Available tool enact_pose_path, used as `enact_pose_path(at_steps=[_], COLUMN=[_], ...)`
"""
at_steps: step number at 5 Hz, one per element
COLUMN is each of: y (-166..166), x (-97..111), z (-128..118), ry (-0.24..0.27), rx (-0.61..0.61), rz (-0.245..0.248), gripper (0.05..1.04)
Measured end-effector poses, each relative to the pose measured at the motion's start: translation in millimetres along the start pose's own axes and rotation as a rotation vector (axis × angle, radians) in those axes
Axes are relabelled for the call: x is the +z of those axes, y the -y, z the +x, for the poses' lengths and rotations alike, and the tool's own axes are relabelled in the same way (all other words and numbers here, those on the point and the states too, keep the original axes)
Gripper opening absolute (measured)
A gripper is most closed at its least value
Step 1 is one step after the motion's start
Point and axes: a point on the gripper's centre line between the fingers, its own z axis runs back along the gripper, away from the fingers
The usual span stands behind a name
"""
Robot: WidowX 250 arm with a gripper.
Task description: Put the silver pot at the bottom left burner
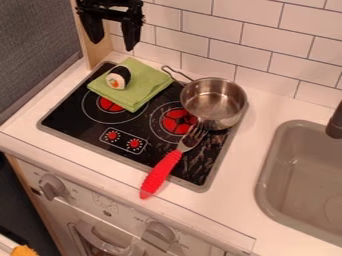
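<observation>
Fingers (132,37) wide apart with nothing between them, your gripper (113,46) hangs above the back left of the stove (73,120). Bring it across to the silver pot (214,97) at the stove's right rear, straddle the wall, one finger inside and one outside, and close firmly, or the pot may swing when lifted. The green cloth (143,82) covers part of the left burner (109,104), likely your goal; aim for the bare front, as folds could tilt the pot. Lift straight up first, since the red-handled fork (162,170) has its tines just beside it. Pass clear of the sushi roll (118,77) on the cloth.
</observation>
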Motion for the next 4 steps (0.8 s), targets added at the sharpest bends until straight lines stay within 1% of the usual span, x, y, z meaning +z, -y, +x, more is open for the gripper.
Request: enact_pose_path(at_steps=[1,2,3,4], y=[1.9,42.0,99.1,145.8], x=[-12.1,-15.8,-18.4,-17.6], z=[-3.1,3.8,5.9,3.2], ry=[-0.033,-0.029,-0.026,-0.025], rx=[0.001,-0.087,-0.231,-0.338], rz=[-0.015,-0.061,-0.11,-0.112], gripper=[1.001,1.001,1.001,1.001])
